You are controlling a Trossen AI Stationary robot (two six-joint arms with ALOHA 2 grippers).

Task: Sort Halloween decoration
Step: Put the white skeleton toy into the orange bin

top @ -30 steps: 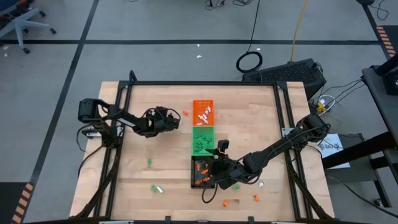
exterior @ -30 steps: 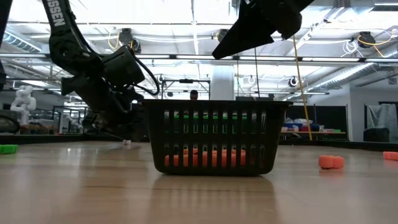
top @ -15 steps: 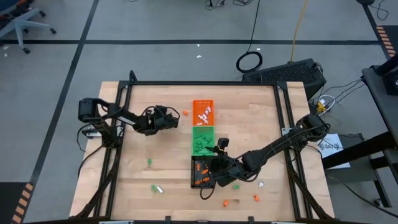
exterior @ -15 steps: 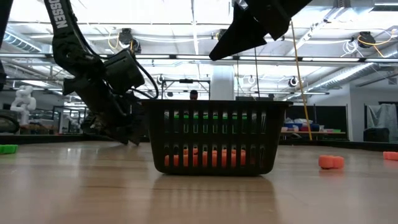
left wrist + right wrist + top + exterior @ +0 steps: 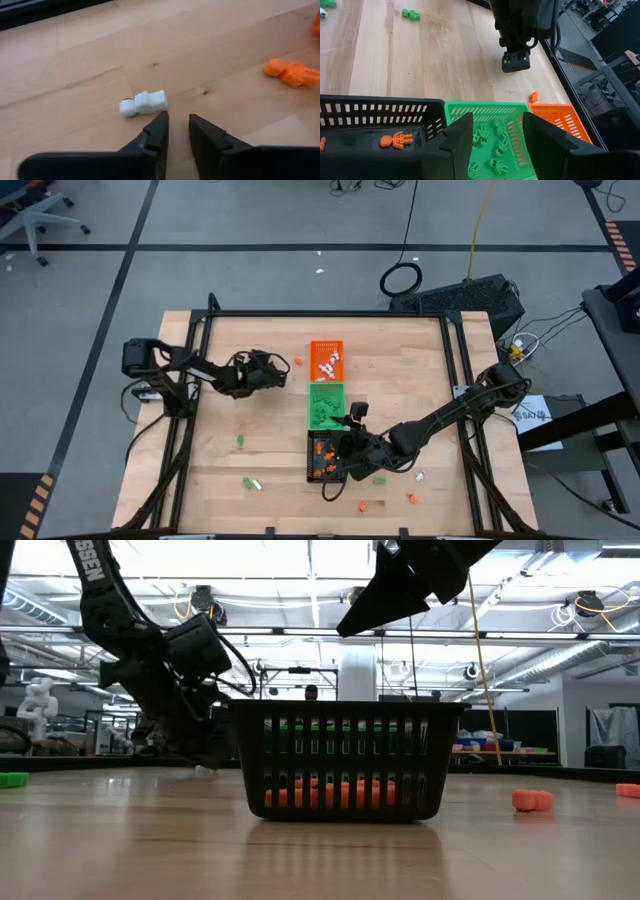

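The Halloween decoration is tiny trinkets. A white trinket point(image 5: 143, 103) lies on the wood just past the tips of my left gripper point(image 5: 177, 120), whose fingers stand close together with a narrow gap and nothing between them. An orange trinket point(image 5: 292, 74) lies off to one side. In the high view the left gripper point(image 5: 280, 372) is left of the orange tray point(image 5: 326, 361). My right gripper point(image 5: 497, 132) hangs open and empty over the green tray. The black tray point(image 5: 375, 107) holds orange trinkets point(image 5: 396, 140). The green tray point(image 5: 487, 106) holds green trinkets point(image 5: 490, 145).
The three trays stand in a row: orange, green point(image 5: 326, 404), black point(image 5: 325, 457). Loose trinkets lie at the front left point(image 5: 250, 482) and front right point(image 5: 411, 498), and one orange trinket point(image 5: 298, 361) lies beside the orange tray. A black frame point(image 5: 320, 314) rims the table.
The left gripper's fingers have drawn much closer together near the white trinket. The right gripper shifted slightly toward the black tray, then stayed still.
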